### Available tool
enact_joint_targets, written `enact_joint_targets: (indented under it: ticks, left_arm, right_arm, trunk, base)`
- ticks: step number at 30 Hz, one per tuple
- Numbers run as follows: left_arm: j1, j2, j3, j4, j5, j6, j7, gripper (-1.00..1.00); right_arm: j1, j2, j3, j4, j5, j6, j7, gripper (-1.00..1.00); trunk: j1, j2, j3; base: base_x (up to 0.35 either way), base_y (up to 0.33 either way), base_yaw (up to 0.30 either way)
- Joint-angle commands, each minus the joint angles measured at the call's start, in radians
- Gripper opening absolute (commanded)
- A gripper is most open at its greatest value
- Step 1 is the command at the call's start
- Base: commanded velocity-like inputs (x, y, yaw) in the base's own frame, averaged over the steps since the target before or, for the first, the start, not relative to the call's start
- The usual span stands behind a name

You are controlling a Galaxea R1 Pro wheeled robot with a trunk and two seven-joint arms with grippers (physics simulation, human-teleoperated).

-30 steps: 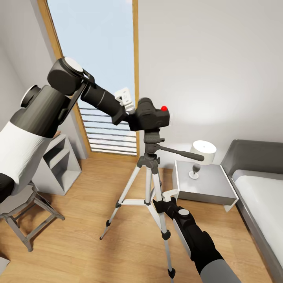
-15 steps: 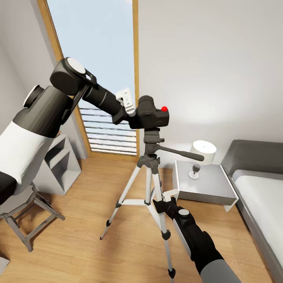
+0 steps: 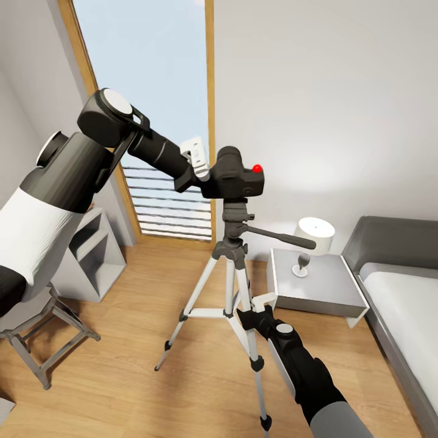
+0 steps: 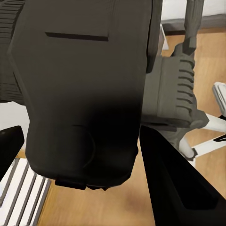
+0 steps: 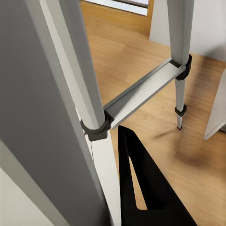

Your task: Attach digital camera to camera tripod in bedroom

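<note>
Reaching up from the near foreground, the right arm ends at the right gripper [image 3: 250, 311], closed around the nearest leg of the camera tripod [image 3: 234, 267]; in the right wrist view a silver leg runs past one dark finger [image 5: 141, 188] at a black joint, with the cross brace and another leg beyond over light wood floor [image 3: 121, 377].

The tripod stands upright on that floor, three silver legs splayed, black joints and feet, a dark grey head and a long pan handle pointing toward the bed side.

On top of the head sits the digital camera [image 3: 234, 176], a small black compact body with a red spot on its upper face, its underside touching the head's plate. The left gripper [image 3: 204, 176] holds the camera from the window side; the left wrist view shows the camera's dark body [image 4: 84, 94] between the two black fingers [image 4: 174, 183], the ribbed tripod head just beside it.

Farther off, a white cube shelf [image 3: 91, 255] and a stool [image 3: 42, 328] stand at the left, a grey nightstand [image 3: 316, 286] with a white lamp [image 3: 313, 234] and a grey bed [image 3: 401, 304] at the right. A wood-framed tall window [image 3: 152, 91] fills the left part of the back wall.
</note>
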Motion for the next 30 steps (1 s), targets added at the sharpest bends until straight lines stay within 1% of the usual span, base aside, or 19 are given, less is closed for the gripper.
enact_joint_targets:
  ticks: [1, 8, 9, 11, 12, 16, 21, 30]
  left_arm:
    - [-0.001, 0.001, 0.0, -0.001, -0.007, 0.003, -0.008, -1.0]
    - [-0.001, 0.001, 0.01, 0.0, -0.003, -0.011, -0.01, -1.0]
    - [-0.001, 0.001, 0.025, 0.001, -0.001, -0.013, -0.015, -1.0]
    - [-0.001, 0.001, 0.039, 0.0, -0.001, -0.013, -0.017, -1.0]
    - [-0.001, 0.001, 0.054, 0.001, -0.001, -0.014, -0.019, -1.0]
    - [-0.001, 0.001, 0.077, 0.001, 0.0, -0.014, -0.021, -1.0]
    - [-0.001, 0.001, 0.085, 0.002, 0.0, -0.014, -0.021, -1.0]
    - [-0.001, 0.0, 0.086, 0.006, 0.003, -0.013, -0.022, -1.0]
  right_arm:
    - [-0.001, 0.001, -0.001, -0.002, 0.005, 0.005, 0.005, -1.0]
    - [-0.001, 0.0, -0.001, -0.002, 0.005, 0.005, 0.005, -1.0]
    - [-0.001, 0.0, -0.001, -0.002, 0.005, 0.005, 0.005, -1.0]
    - [-0.001, 0.0, -0.001, -0.002, 0.005, 0.005, 0.005, -1.0]
    - [-0.001, 0.0, -0.001, -0.002, 0.005, 0.005, 0.005, -1.0]
    - [-0.001, 0.0, -0.001, -0.002, 0.005, 0.005, 0.005, -1.0]
    - [-0.001, 0.0, -0.001, -0.002, 0.005, 0.005, 0.005, -1.0]
    - [-0.001, 0.001, -0.001, -0.002, 0.005, 0.005, 0.005, -1.0]
  trunk:
    - [0.001, -0.002, -0.002]
    - [0.001, -0.002, -0.002]
    - [0.001, -0.002, -0.002]
    - [0.001, -0.002, -0.002]
    - [0.001, -0.002, -0.002]
    - [0.001, -0.002, -0.002]
    - [0.001, -0.002, -0.002]
    - [0.001, -0.002, -0.002]
  base:
    - [0.0, 0.0, 0.0]
    - [0.0, 0.0, 0.0]
    - [0.0, 0.0, 0.0]
    - [0.0, 0.0, 0.0]
    - [0.0, 0.0, 0.0]
    - [0.0, 0.0, 0.0]
    - [0.0, 0.0, 0.0]
    - [0.0, 0.0, 0.0]
